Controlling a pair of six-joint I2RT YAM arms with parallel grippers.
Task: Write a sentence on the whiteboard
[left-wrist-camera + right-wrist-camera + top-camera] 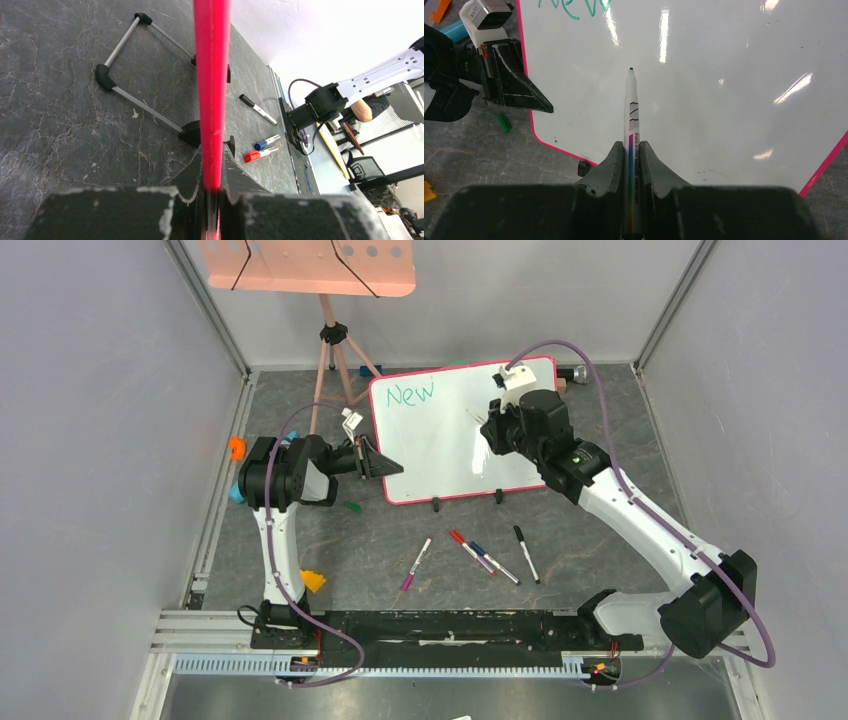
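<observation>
Clamping the whiteboard [450,440] by its 9 o'clock edge with the left gripper [385,462], with jaws squeezed to a thin slit on the pink-red frame. Leaning that board back at the middle of the table, toward 12 o'clock from the arm bases, on two small black feet [436,505] along its 6 o'clock edge and a grey rod stand [135,100] behind. Pinching a green-tipped marker [631,110] in the right gripper [631,165], with jaws closed fully on the white barrel and the uncapped tip aimed at 12 o'clock in the wrist view, over the bare glossy middle of the board; cannot tell whether touching the surface. Showing just one word of the sentence [411,393], a green "New", at the board's 10 o'clock corner. Sharing the table, at 6 o'clock of the board, with four loose markers [470,551] lying near one another, with pink, red, blue and black ends; just beside the board's 7 o'clock corner, with a small green cap [351,506]. Backed at 11 o'clock by a tripod [335,350] bearing a salmon-pink perforated tray [300,265], with two thin black lines across its face and its far part cut off by the frame's edge; contents impossible to tell. Flanked at 9 o'clock, by the wall, with an orange piece [237,447] and a teal piece [236,493], and at 7 o'clock, near the left arm's base, with a yellow-orange wedge [313,580].
</observation>
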